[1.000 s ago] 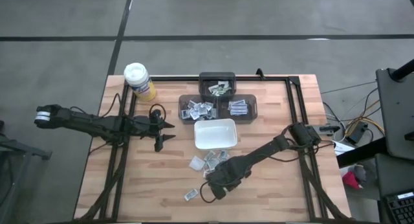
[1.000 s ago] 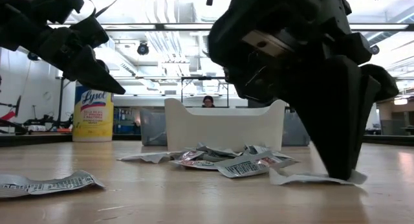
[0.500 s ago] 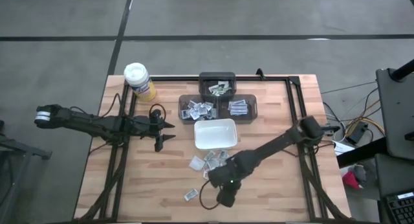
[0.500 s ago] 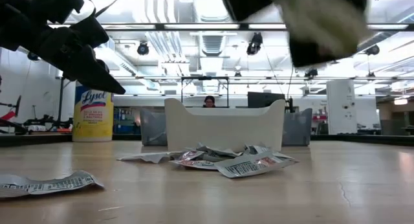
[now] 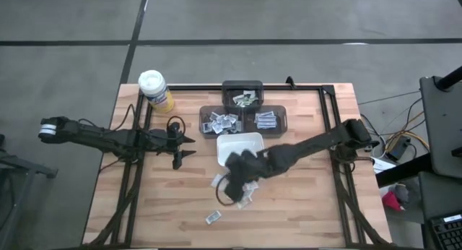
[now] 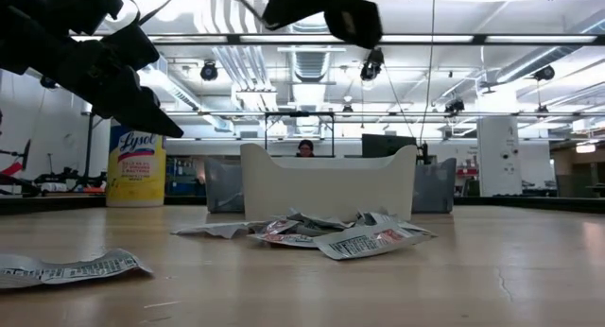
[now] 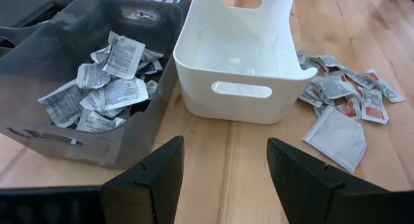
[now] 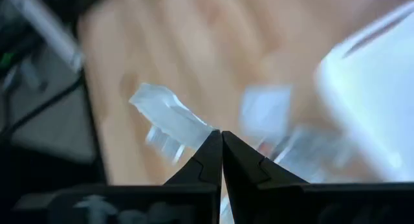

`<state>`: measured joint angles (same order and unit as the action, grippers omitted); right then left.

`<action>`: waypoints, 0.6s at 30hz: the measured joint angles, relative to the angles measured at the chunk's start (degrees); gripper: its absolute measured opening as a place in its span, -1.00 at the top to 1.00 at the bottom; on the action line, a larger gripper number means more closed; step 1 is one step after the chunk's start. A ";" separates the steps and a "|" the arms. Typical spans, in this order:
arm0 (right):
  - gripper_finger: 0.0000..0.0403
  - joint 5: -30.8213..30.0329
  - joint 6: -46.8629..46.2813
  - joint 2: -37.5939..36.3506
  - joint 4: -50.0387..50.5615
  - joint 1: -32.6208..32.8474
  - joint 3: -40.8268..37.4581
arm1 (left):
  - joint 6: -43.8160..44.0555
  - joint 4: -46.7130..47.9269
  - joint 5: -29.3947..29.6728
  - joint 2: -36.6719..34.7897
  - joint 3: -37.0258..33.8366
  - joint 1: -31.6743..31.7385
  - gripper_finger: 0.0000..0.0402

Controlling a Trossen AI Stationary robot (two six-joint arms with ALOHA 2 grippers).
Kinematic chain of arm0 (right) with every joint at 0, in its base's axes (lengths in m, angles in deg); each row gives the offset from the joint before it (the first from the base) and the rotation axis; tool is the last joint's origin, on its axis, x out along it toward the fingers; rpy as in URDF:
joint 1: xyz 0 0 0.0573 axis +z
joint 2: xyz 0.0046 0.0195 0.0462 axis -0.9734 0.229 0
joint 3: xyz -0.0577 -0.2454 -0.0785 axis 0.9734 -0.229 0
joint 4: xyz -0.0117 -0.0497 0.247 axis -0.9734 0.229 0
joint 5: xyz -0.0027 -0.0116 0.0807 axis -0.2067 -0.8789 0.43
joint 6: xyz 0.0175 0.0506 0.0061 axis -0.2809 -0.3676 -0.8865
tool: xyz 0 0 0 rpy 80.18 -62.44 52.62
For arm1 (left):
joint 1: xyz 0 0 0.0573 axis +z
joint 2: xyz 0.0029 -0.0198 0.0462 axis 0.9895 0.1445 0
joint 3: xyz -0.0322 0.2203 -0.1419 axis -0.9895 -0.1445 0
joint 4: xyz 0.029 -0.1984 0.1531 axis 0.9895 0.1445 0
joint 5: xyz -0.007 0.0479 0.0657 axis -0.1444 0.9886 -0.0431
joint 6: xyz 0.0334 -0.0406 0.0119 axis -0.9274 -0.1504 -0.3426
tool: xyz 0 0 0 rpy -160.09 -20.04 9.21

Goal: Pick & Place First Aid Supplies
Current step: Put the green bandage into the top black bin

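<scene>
Wooden table [image 5: 303,199] carries a white dish [image 5: 240,145] at its middle, grey bins [image 5: 242,120] of packets just beyond it, and a yellow canister [image 5: 155,89] at the far left corner. Loose packets [image 7: 339,94] lie heaped just in front of the dish. Above them the right gripper [image 8: 221,138] hangs with fingers pressed together, pinching one packet [image 8: 169,118]. At the left, the left gripper [image 5: 182,147] waits with fingers spread.
</scene>
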<state>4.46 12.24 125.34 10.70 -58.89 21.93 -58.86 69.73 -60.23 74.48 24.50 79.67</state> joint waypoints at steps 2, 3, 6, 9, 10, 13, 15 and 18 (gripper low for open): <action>0.96 -4.93 1.37 -1.23 -0.34 -1.30 0.00 | -0.01 0.00 0.00 0.00 0.00 0.00 -0.07; 0.96 -7.02 1.96 -1.75 -0.37 -1.96 0.00 | -0.02 0.00 0.00 0.00 0.00 0.00 -0.07; 0.96 -12.15 4.22 -2.87 -0.36 -4.16 0.02 | -0.02 0.00 0.00 0.00 0.00 0.00 -0.08; 0.96 -16.65 6.60 -3.70 -0.05 -6.45 0.02 | -0.02 0.01 0.00 0.00 0.00 0.00 -0.07; 0.96 -18.25 7.51 -3.93 -0.10 -7.22 0.02 | -0.02 0.00 0.00 0.00 0.00 0.00 -0.07; 0.96 -21.59 11.26 -4.66 0.16 -9.87 0.02 | 0.02 0.02 0.00 0.00 0.00 0.04 -0.07; 0.96 -22.62 14.38 -4.83 0.55 -11.96 0.02 | 0.16 0.02 0.00 0.00 0.00 0.04 -0.07; 0.96 -23.64 19.35 -4.83 2.10 -15.68 0.02 | 0.26 0.02 0.00 0.00 0.00 0.04 -0.07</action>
<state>-19.18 31.59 120.51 12.79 -74.57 21.95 -58.60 69.75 -60.23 74.48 24.50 79.71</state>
